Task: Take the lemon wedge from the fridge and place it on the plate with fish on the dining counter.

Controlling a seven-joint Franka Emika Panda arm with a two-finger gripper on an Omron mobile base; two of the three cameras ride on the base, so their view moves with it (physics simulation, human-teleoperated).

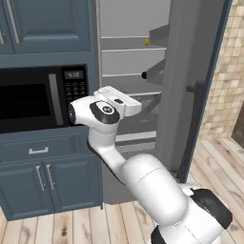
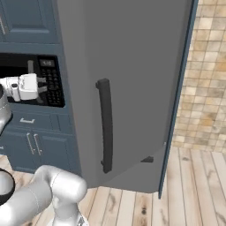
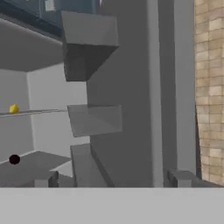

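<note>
The fridge [image 1: 190,71] stands open, its door [image 2: 132,88] swung out to the right. The lemon wedge [image 1: 147,42] sits on an upper shelf [image 1: 133,48] near its front edge, well clear of the back; in the hand view it shows as a small yellow speck at the far left [image 3: 13,109]. One shelf lower lies a small dark round fruit [image 1: 144,75], which is not the target.

The gripper [image 3: 113,178] hangs in front of the fridge opening, beside the microwave [image 1: 33,97], below the lemon's shelf and well apart from it. Its fingertips [image 3: 46,179] stand wide apart, holding nothing.

The step in hand is the reach. To do it well, the hand likely needs to rise to the upper shelf and turn left so the wedge sits between the tips rather than at the view's edge. It should go in above the shelf lip and clear of the door bins [image 3: 94,120] on the right. The wedge is tiny, so the jaws should straddle it squarely and low before closing, or it may slide toward the back wall. The dark fruit should be left alone.
</note>
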